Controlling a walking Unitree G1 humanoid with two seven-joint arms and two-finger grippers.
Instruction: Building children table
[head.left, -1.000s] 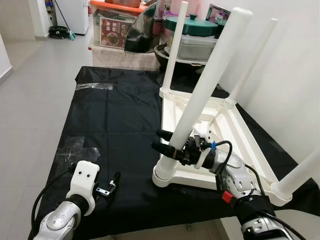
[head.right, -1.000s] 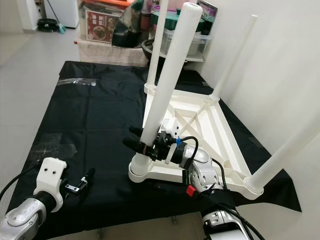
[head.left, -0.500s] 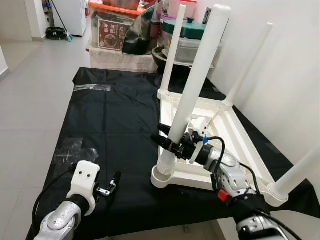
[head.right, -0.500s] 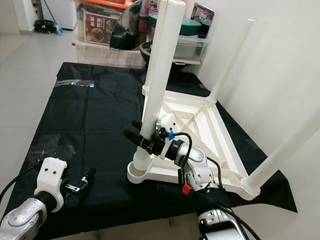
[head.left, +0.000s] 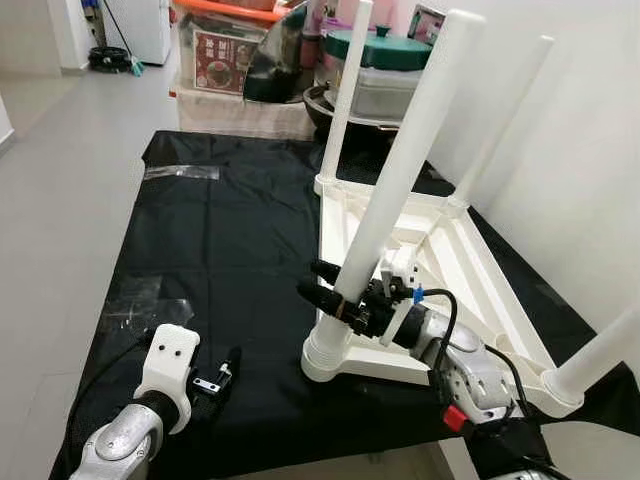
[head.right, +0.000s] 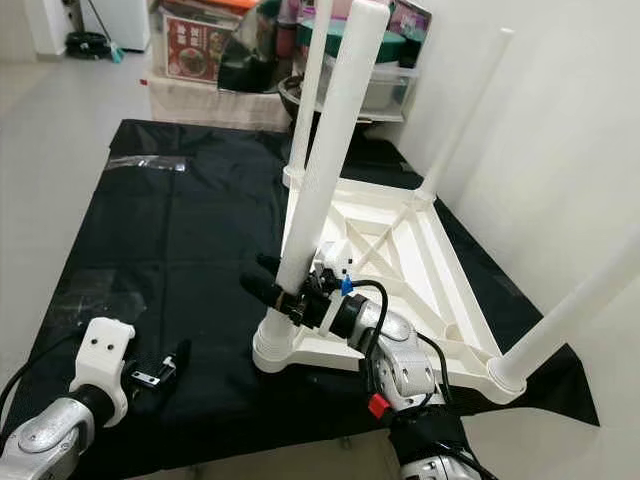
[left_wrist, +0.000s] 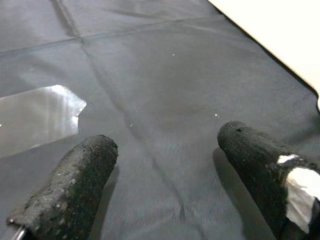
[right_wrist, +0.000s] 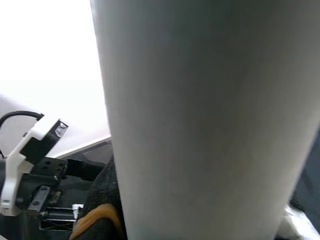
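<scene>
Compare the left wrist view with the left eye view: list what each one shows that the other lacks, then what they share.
Left wrist view alone: close detail of the left gripper, its two black fingers spread apart above the cloth, holding nothing.

Left eye view alone: the upturned white table with its legs standing up, the right gripper closed around the near leg low on its shaft, and storage boxes and pots behind.

Both: the black cloth, the clear plastic scrap lying on it, and an edge of white table.
</scene>
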